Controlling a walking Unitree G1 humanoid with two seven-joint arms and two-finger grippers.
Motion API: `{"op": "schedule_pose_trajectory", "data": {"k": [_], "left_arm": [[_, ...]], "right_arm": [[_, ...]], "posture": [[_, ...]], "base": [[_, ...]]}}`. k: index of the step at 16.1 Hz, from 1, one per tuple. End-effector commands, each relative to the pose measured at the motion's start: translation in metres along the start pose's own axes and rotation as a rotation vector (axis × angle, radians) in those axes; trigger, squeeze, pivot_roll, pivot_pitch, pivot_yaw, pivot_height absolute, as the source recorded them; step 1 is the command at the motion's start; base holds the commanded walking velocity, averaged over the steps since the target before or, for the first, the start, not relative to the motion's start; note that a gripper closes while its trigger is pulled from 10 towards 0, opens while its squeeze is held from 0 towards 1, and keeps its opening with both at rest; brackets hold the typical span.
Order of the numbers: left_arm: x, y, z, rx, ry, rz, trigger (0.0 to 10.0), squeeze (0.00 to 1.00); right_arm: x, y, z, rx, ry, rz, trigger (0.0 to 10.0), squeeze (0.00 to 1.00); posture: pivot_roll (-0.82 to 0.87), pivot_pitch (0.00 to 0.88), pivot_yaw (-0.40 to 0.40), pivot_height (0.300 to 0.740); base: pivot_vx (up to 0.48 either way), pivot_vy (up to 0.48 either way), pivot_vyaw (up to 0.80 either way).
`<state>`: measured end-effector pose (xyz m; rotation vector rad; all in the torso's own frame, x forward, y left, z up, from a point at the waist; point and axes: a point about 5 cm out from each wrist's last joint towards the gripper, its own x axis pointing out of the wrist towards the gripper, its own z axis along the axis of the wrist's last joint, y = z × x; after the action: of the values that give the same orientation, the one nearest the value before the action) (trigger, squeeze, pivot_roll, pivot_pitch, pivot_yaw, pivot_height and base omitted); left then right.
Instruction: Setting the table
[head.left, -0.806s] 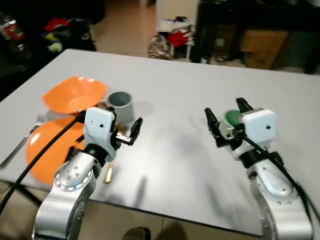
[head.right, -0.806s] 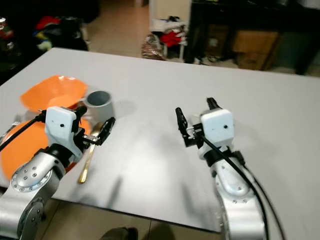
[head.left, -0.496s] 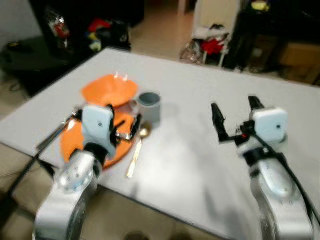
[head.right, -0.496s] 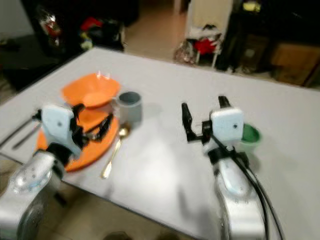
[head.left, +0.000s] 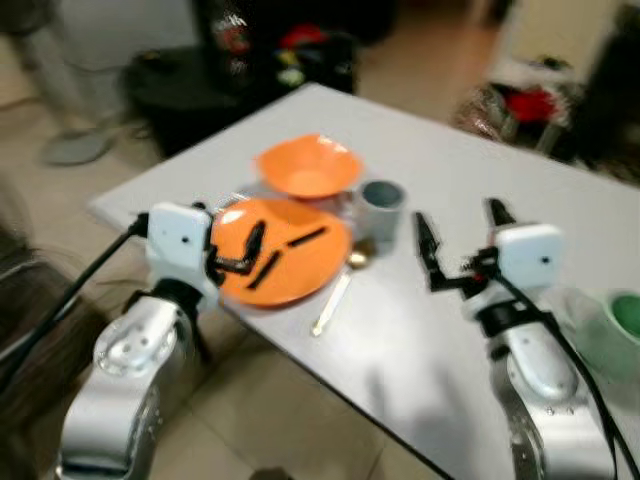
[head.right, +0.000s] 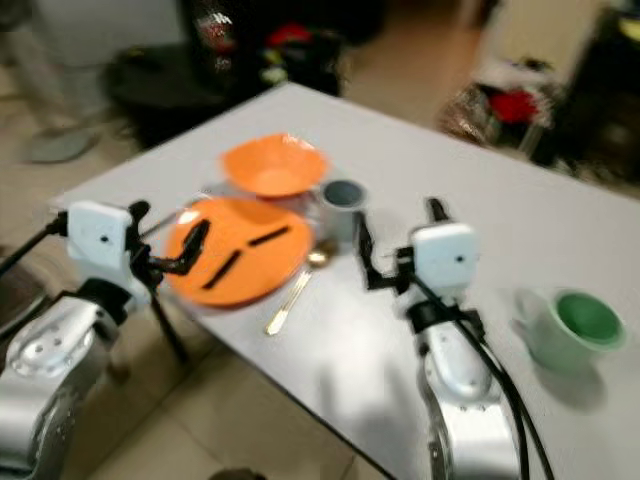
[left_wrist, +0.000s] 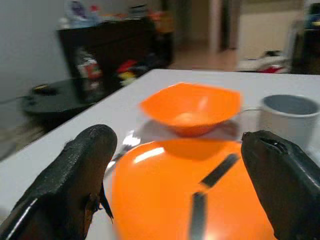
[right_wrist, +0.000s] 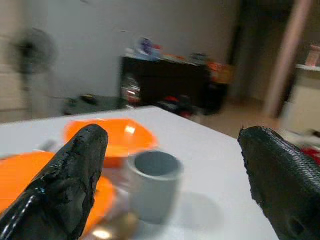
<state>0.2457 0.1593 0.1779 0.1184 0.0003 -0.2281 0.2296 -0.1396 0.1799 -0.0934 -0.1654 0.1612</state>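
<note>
Plate (head.left: 290, 262), blurred, lies under the spread left end effector (head.left: 262, 252); right end effector (head.left: 455, 235) spread too.

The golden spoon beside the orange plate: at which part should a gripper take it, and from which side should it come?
Probably the handle. The golden spoon lies flat on the table, its bowl near the grey cup, its thin handle pointing toward the robot. The right gripper, fingers open, could descend from above across the handle.

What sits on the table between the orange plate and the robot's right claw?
In the head views, a gold spoon lies between the orange plate and the right gripper, with a grey cup just behind it.
</note>
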Motion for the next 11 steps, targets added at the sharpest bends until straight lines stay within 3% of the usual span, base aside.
{"op": "schedule_pose_trajectory", "data": {"k": [1, 5, 11], "left_arm": [[0.000, -0.003, 0.002, -0.003, -0.017, -0.021, 10.0, 0.00], [0.003, -0.001, 0.000, 0.002, -0.004, -0.022, 10.0, 0.00], [0.003, -0.005, -0.002, -0.024, -0.005, -0.018, 10.0, 0.00]], "right_arm": [[-0.004, -0.003, -0.004, 0.005, 0.019, -0.008, 10.0, 1.00], [-0.011, -0.005, -0.012, 0.021, 0.081, -0.038, 10.0, 1.00], [-0.014, 0.001, -0.023, 0.070, 0.139, 0.035, 10.0, 1.00]], "posture": [[0.05, 0.000, 0.030, 0.740], [0.01, 0.000, 0.084, 0.740], [0.02, 0.000, 0.079, 0.740]], "base": [[0.000, 0.000, 0.80], [0.000, 0.000, 0.80], [0.000, 0.000, 0.80]]}}
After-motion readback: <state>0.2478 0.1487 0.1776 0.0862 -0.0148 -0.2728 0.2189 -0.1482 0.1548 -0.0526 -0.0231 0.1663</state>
